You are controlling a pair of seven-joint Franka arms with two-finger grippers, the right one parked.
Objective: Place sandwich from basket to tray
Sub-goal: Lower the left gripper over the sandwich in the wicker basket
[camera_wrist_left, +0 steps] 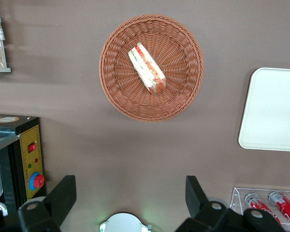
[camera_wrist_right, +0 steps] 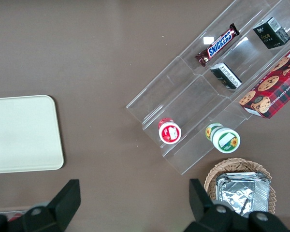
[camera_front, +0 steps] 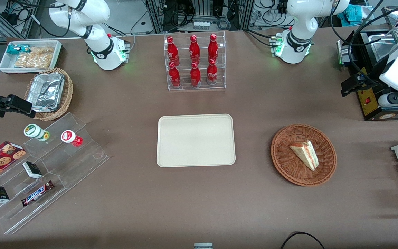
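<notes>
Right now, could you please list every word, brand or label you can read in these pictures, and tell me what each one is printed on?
"SNICKERS": on the chocolate bar lying on the clear acrylic step stand.
"Face": on the small black box on the same stand.
Cookie box: a line of print, too small to read.
Red bottles: white script, too blurred to read.
Two cup lids: unreadable.
Sandwich, basket, tray: no text.
The gripper, open, hangs above the table.

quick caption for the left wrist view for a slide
Open hand above the bare table, the sandwich lying in the wicker basket, the empty tray beside it.
</notes>
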